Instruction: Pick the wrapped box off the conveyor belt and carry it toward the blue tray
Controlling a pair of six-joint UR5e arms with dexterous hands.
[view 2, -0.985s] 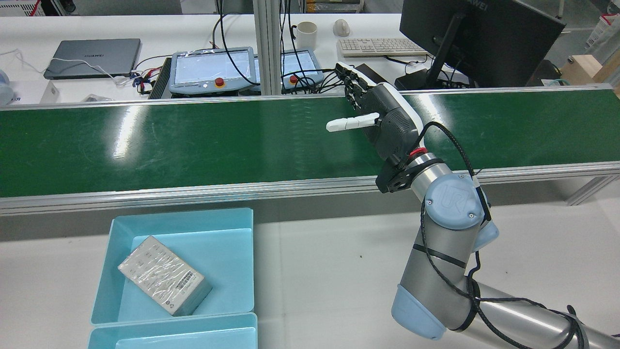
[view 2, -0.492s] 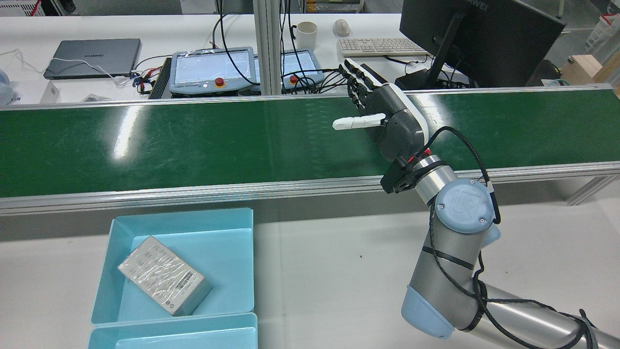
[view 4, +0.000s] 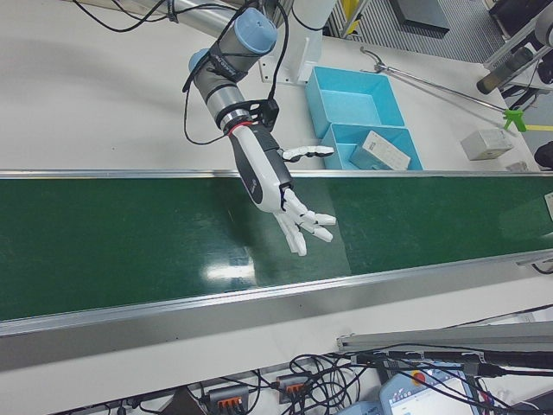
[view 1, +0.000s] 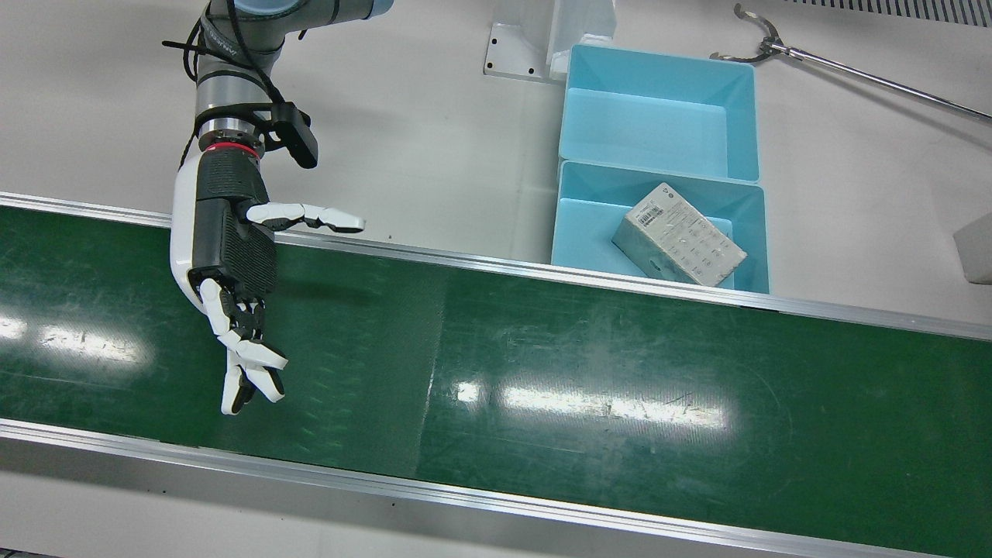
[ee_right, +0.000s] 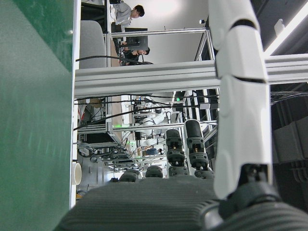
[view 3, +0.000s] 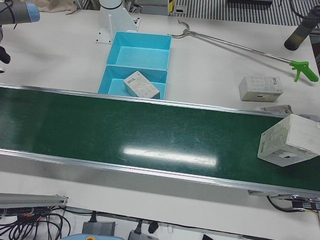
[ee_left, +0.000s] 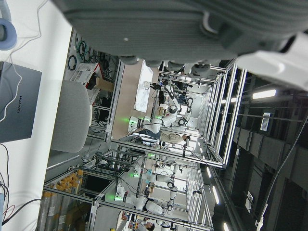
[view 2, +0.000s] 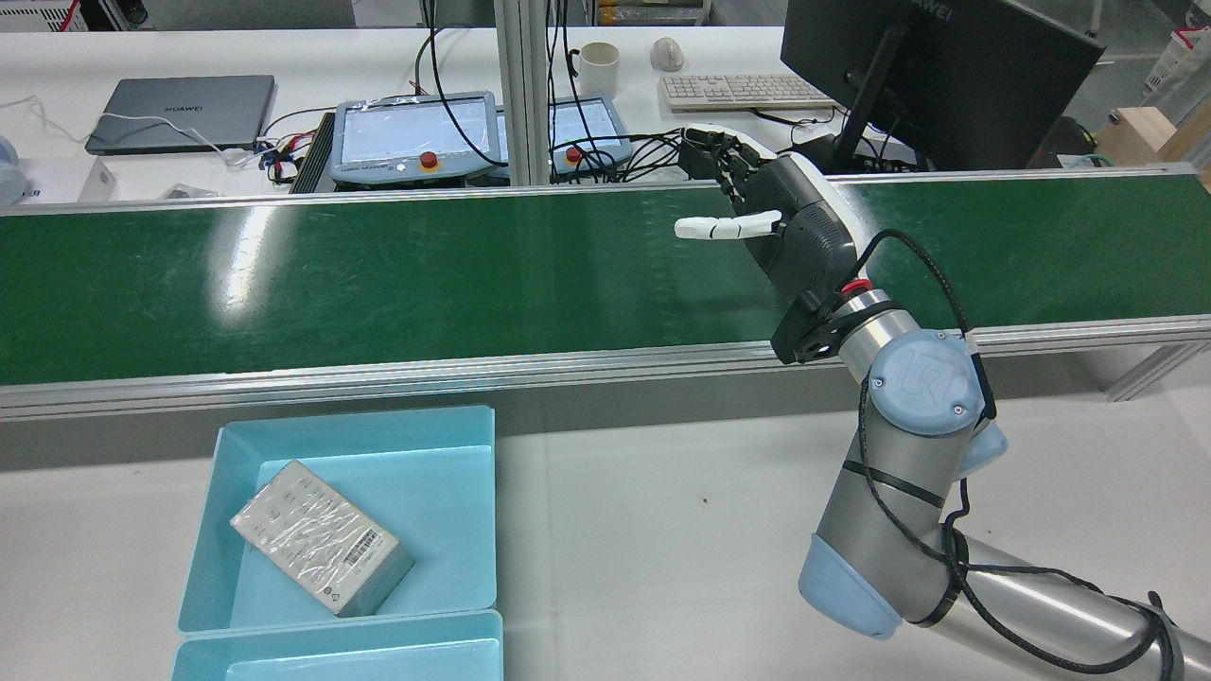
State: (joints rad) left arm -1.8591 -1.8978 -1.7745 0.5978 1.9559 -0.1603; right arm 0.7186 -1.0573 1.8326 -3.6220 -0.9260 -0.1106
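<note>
Front view: right hand [view 1: 232, 263] hung over the green conveyor belt [view 1: 542, 387] w/ fingers [view 1: 248, 360] spread wide, thumb out sideways, holding nothing. A wrapped box [view 1: 679, 245] lay tilted in the blue tray [view 1: 573, 225] nearest the belt; second tray [view 1: 659, 116] behind it was bare.

Rear view: same hand [view 2: 795, 227] reached across the belt [view 2: 378, 284], thumb pointing left, well apart from the tray [view 2: 208, 530] & its box [view 2: 322, 537].

Left-front view: another wrapped box [view 3: 287, 140] sat on the belt [view 3: 125, 135] at its far right end, untouched. A small box [view 3: 260, 88] and a reach tool [view 3: 240, 47] lay on the table.

Right-front view: hand [view 4: 281, 190] open above the belt, palm empty.

Left hand view: the hand's underside [ee_left: 183, 29] showed at the top, the lab beyond; couldn't tell its state
</note>
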